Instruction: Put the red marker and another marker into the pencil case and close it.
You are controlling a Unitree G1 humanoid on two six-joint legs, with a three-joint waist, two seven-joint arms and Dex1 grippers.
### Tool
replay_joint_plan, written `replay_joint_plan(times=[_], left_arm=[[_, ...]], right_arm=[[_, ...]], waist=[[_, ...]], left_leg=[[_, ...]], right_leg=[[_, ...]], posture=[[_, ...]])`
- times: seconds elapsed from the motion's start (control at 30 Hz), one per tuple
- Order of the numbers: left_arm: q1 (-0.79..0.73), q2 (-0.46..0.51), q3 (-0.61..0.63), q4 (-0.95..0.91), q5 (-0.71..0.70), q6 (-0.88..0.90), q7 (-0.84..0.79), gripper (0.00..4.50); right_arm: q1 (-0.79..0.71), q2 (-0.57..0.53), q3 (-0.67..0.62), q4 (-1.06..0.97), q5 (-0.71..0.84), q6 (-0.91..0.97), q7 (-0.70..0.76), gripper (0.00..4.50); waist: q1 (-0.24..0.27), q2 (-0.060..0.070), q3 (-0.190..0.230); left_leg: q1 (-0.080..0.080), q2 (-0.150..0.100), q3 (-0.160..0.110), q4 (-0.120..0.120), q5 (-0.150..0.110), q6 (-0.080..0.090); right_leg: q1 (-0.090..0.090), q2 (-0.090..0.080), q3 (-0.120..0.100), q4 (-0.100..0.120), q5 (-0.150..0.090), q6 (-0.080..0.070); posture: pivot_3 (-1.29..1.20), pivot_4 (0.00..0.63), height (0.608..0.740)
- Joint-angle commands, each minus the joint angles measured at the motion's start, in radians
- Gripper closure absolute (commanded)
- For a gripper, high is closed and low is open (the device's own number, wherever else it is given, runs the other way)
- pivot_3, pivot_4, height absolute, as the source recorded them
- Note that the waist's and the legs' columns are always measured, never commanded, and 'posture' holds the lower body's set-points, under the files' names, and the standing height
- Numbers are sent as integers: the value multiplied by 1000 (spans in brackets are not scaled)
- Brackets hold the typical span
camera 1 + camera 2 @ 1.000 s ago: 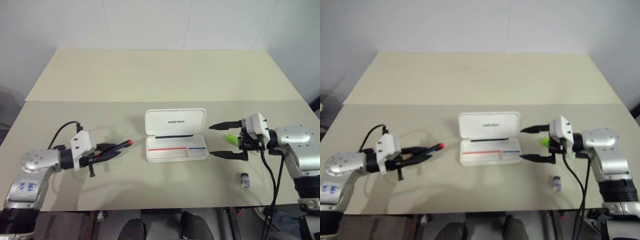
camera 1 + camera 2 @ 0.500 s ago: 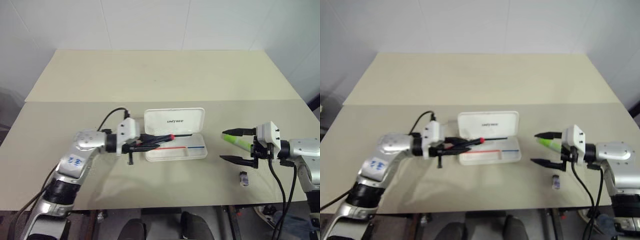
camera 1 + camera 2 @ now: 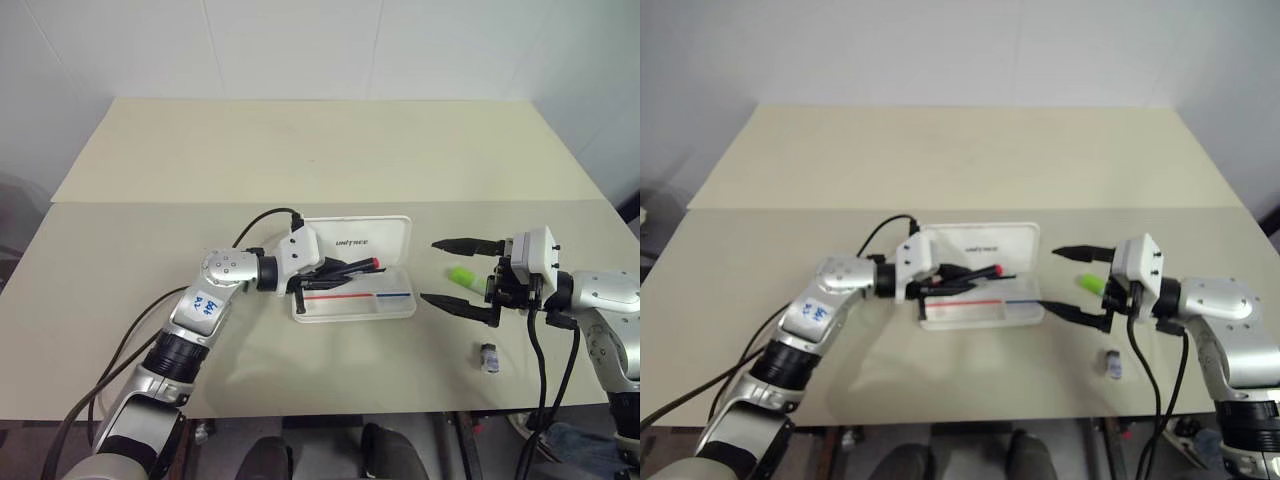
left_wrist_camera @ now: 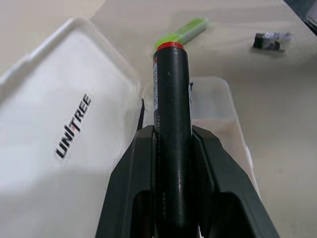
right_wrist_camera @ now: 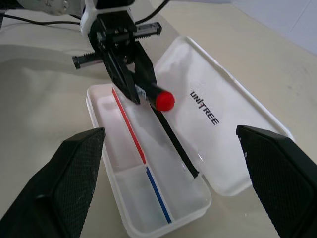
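Observation:
The white pencil case (image 3: 385, 305) lies open at the table's middle, its "unitree" lid (image 4: 59, 114) folded back. My left gripper (image 3: 335, 272) is shut on the red marker (image 3: 360, 266), holding it nearly level over the case's left half, red end toward the right. The marker's black barrel (image 4: 171, 124) sits between the two fingers. The light-green marker (image 3: 461, 274) lies on the table just right of the case. My right gripper (image 3: 430, 271) hovers wide open there, one finger on each side of the green marker, gripping nothing. Its fingers (image 5: 69, 173) point at the open case.
A small grey-purple stub (image 3: 488, 357) lies near the front edge, right of the case and below my right gripper. A black cable (image 3: 262, 218) loops from my left wrist. The table reaches far back behind the case.
My left gripper has carried the red marker to the right, from the bare table left of the case to over its open tray. My right gripper shifted slightly and stayed open.

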Motion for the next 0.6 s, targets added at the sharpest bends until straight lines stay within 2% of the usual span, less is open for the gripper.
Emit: replay_joint_plan(times=[0.03, 0.1, 0.47, 0.5, 0.6], left_arm=[[-23, -13, -21, 23, 24, -38, -6, 3892], [-27, -29, -16, 48, 26, -47, 7, 3892], [-50, -96, -17, 105, 42, -74, 25, 160], [-49, -100, -13, 92, 33, -74, 22, 29], [-42, -104, -2, 56, 4, -65, 5, 29]], right_arm=[[12, 1, -38, -52, 27, 5, -24, 0], [21, 0, -41, -63, 30, 6, -34, 0], [56, 1, -38, -101, 34, 5, -72, 0], [57, 3, -36, -101, 33, 3, -74, 0], [57, 7, -33, -93, 34, 5, -81, 0]], waist=[[-1, 0, 0], [-2, 0, 0], [-3, 0, 0], [-3, 0, 0], [-2, 0, 0]], left_leg=[[0, 0, 0, 0, 0, 0], [0, 0, 0, 0, 0, 0], [0, 0, 1, 1, 0, 0], [0, 0, 1, 1, 0, 0], [0, 0, 1, 2, 0, 1]], right_leg=[[0, 0, 0, 0, 0, 0], [0, 0, 0, -1, 0, 0], [0, 0, 0, -1, 1, 1], [0, 0, 0, -1, 1, 1], [0, 0, 0, -1, 2, 1]], posture=[[0, 150, 740], [0, 150, 740], [0, 150, 740], [0, 150, 740], [0, 150, 740]])
